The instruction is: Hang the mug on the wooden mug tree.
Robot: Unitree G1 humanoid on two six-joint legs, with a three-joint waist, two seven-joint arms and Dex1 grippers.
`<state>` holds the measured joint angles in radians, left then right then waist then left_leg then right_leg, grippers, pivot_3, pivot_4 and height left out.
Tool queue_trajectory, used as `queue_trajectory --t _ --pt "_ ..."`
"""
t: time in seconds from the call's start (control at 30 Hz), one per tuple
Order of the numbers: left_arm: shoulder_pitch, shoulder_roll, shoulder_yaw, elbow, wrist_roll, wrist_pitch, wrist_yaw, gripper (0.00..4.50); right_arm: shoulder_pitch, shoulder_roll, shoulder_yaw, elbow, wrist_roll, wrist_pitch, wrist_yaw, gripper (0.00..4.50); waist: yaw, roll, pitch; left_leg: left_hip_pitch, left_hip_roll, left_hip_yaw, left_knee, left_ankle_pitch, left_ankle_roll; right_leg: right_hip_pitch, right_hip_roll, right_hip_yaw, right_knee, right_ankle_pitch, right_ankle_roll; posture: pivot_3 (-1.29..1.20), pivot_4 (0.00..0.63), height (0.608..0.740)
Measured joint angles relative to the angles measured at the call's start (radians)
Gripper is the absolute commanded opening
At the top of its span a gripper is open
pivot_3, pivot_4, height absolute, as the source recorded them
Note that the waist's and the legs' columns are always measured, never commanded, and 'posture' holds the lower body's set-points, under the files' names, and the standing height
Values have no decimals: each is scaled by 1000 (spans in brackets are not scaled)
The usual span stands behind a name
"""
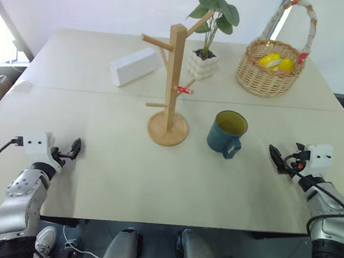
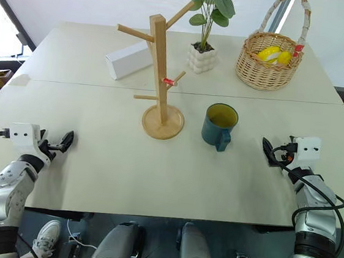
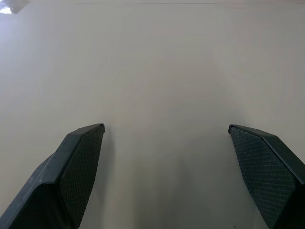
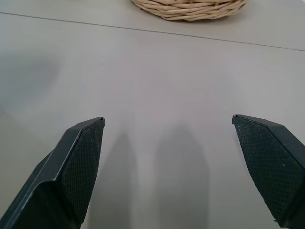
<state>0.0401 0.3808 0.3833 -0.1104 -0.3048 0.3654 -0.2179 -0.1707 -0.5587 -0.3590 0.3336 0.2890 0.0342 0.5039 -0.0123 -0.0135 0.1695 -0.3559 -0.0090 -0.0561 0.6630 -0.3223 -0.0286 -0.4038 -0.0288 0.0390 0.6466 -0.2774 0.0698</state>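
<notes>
From the head views, the dark teal-blue ceramic mug [image 1: 226, 133] stands upright on the pale counter [image 1: 124, 173], just right of the light-wood mug tree [image 1: 173, 86] with its round base. The right wrist view catches the woven wicker basket [image 4: 189, 8] beyond the right pincer [image 4: 169, 129], spread wide and empty. The left pincer [image 3: 166, 128] is likewise wide and empty over bare counter.

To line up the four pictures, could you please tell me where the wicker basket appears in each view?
Left eye view: wicker basket at upper right, far side of the table.
Right eye view: upper right too, right of the potted plant.
Left wrist view: bare table.
Right wrist view: its woven base at the top edge.
Shared landmark: the table seam before the basket.
</notes>
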Motion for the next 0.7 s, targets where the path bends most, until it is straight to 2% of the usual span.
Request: queue_trajectory --t 0.23,0.47,0.57,0.7 --pt "-16 -10 -12 6 0 -1 -1 4500 -3 0 0 -1 0 2 -6 4437 0 0 0 0 0 0 0 0 0 0 0 0 0 0 0 0 150 740" --pt "-37 -3 -23 6 -7 3 -47 4500 19 2 0 -87 1 23 -20 4437 2 0 0 0 0 0 0 0 0 0 0 0 0 0 0 0 150 740" --pt "-58 8 -53 -27 -27 4 -98 4500 48 11 0 -146 8 38 -27 4437 2 0 0 -1 0 0 0 0 0 0 0 0 0 0 0 0 150 740" --pt "-62 5 -160 -70 -37 -2 -192 4500 110 15 -2 -223 11 55 -36 4437 1 0 0 -1 0 0 0 0 0 0 0 0 -1 0 0 0 150 740"
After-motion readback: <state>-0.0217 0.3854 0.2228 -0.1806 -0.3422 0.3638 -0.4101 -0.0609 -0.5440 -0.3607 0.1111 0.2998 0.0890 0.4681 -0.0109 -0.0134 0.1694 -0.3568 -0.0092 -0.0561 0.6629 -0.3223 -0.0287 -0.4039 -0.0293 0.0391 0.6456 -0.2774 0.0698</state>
